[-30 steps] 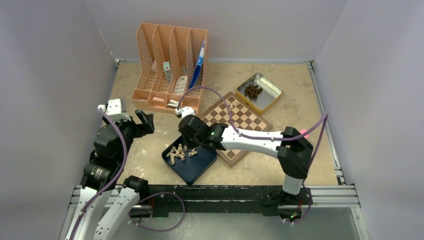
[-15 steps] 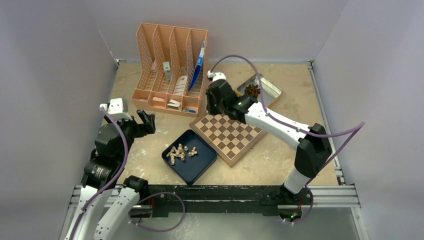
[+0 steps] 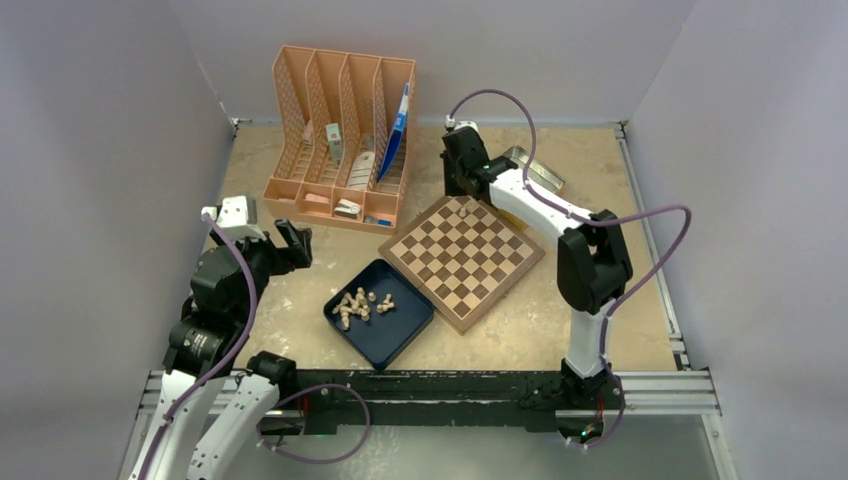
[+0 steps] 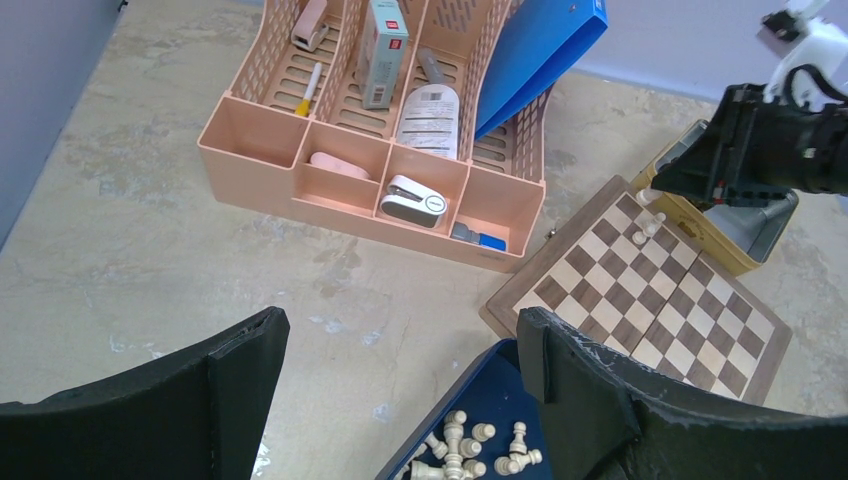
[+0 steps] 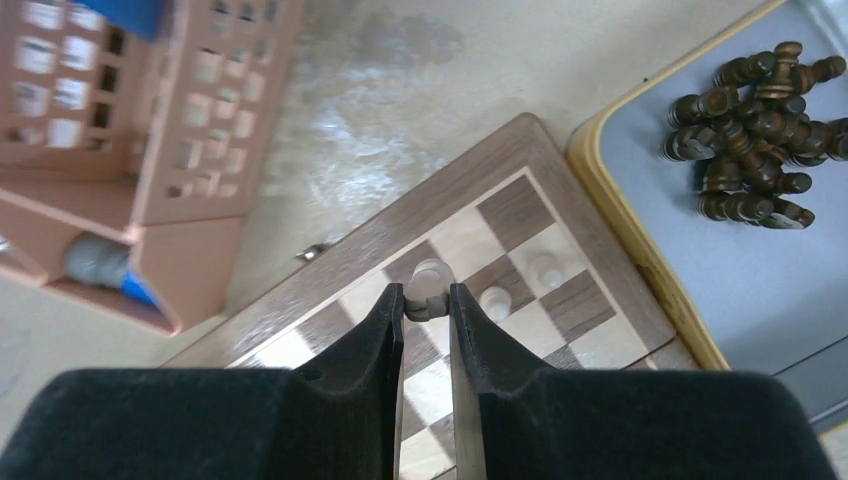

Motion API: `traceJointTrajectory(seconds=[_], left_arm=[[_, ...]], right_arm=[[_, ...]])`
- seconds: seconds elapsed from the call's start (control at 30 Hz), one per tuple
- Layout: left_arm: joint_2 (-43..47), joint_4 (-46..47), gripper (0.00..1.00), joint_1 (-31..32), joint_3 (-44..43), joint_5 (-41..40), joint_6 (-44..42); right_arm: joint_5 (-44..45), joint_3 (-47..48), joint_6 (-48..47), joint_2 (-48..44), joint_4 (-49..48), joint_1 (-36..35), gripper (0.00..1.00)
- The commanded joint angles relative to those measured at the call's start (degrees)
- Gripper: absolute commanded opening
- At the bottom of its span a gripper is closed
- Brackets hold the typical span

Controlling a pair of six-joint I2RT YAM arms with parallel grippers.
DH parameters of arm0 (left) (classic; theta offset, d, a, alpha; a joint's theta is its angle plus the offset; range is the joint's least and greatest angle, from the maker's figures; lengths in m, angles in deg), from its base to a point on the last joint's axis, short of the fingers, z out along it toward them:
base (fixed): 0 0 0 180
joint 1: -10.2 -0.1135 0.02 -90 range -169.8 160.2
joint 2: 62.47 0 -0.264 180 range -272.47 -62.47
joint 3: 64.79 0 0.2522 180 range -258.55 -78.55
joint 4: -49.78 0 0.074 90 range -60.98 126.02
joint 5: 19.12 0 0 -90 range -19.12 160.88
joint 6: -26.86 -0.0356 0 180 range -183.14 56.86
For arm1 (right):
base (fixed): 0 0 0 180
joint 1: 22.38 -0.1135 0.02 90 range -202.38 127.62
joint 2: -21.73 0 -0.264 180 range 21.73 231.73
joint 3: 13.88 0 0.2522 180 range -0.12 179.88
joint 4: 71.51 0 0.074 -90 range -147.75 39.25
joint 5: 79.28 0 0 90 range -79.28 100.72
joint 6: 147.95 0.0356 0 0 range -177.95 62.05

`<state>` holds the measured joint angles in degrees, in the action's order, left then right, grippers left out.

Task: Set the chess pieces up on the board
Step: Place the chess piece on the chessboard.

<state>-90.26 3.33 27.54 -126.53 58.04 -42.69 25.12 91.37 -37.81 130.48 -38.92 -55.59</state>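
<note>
Beige chess piece [image 5: 430, 280], gripped by right pincer [image 5: 427, 302]

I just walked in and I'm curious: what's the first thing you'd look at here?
The right tool pinching a pale chess piece at the far corner of the checkered board grabs the eye. Next comes the heap of pale pieces in the dark blue tray just left of the board. Then there's the big peach organizer at the back left.
</note>
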Motion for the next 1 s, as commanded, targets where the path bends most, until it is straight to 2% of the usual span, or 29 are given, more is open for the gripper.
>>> traceJointTrajectory(seconds=[0.0,0.97], left_arm=[[-0.2,1.7,0.84,0.1,-0.1,0.4,-0.1],[-0.7,1.8,0.84,0.1,0.0,1.1,-0.1]], right_arm=[[-0.6,3.9,-2.0,1.9,0.3,1.7,0.16],[-1.4,6.8,-2.3,9.5,3.2,3.8,0.21]])
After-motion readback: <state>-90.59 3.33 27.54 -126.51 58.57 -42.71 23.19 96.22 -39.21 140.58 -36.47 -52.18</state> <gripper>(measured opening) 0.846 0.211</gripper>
